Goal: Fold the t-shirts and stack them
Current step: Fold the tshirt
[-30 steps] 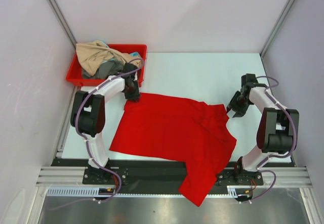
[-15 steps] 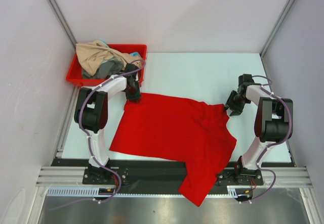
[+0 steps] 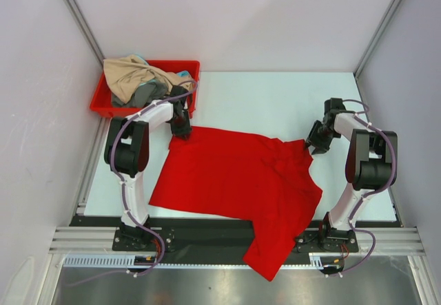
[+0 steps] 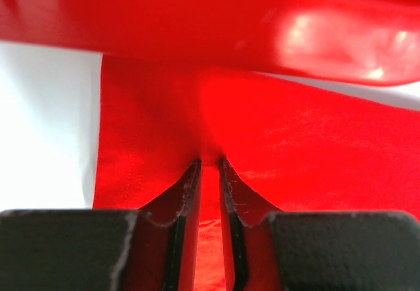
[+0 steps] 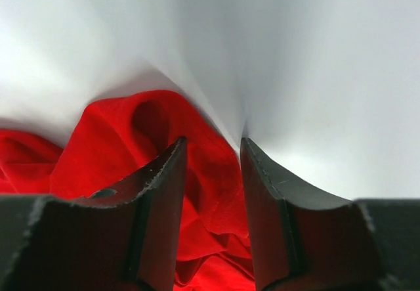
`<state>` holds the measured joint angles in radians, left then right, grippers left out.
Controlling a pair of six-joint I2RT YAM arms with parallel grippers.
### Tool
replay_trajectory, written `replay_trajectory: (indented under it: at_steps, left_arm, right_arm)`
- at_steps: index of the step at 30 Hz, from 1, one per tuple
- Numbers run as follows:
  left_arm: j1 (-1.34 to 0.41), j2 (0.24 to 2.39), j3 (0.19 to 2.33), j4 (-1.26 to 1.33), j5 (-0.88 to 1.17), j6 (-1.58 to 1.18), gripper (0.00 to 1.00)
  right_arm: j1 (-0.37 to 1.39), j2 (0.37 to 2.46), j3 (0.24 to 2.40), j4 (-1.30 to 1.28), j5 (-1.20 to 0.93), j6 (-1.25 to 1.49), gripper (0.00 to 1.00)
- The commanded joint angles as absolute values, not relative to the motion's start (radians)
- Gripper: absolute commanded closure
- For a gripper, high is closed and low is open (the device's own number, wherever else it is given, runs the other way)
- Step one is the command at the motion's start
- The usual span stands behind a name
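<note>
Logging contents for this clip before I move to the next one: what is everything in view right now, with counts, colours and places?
Bright red cloth t-shirt: one, red, spread on the table, one sleeve hanging over the near edge.
Rigid red plastic tray: one, red, far left corner of the table.
Beige-tan cloth shirt: one, tan, crumpled on top of the pile in the tray.
Grey cloth shirt: one, grey, under the tan one in the tray.
Light blue cloth: a few scraps showing, at the tray's right side and at the back and middle of the pile.
White table: one, white.
Left gripper: black, jaws pinching the red shirt's far left corner beside the tray.
Right gripper: black, jaws apart, straddling the red shirt's far right edge.
</note>
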<state>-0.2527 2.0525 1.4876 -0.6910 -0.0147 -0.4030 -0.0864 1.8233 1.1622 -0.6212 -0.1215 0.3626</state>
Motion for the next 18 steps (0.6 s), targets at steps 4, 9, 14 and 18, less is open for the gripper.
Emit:
replay_trajectory:
  at_steps: [4,9,14,18]
  left_arm:
    - [-0.245,2.075,1.52,-0.68,-0.034,-0.422,0.78]
    - [-0.245,2.077,1.52,-0.675,-0.032,-0.422,0.79]
    - [-0.245,2.072,1.525,-0.683,-0.04,-0.416,0.79]
    - [-0.245,2.079,1.523,-0.684,-0.041,-0.413,0.79]
  right_arm:
    - [-0.092,1.803,1.181,-0.569,-0.117,0.367,0.48]
    - [-0.095,1.835,1.209,-0.577,-0.109,0.359,0.49]
    - [-0.124,1.8,1.177,-0.578,-0.094,0.373,0.57]
    - [-0.138,1.789,1.187,-0.577,-0.08,0.379,0.6]
